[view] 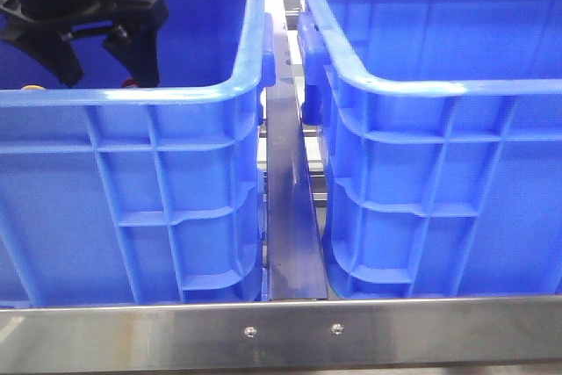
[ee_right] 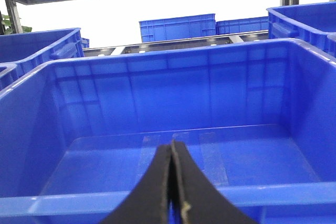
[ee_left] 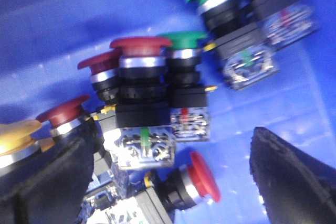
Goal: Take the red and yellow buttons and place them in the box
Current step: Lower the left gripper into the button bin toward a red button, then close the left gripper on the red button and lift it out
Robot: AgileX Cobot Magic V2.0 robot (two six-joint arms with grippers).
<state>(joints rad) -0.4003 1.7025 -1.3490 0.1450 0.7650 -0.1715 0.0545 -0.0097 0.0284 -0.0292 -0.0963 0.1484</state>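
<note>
Your left gripper (ee_left: 173,182), jaws apart, sits over the dark red domed button (ee_left: 202,177). Packed neighbours may snag; right gripper (ee_right: 173,192) is pressed together.

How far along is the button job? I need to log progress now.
Nothing looks done: the right crate shows a bare floor. In hand: the left gripper is open, down among the buttons in the left crate, fingers either side of a red button, not gripping. The right gripper is shut, holding nothing. Left: pick and place a red button and the yellow button.
</note>
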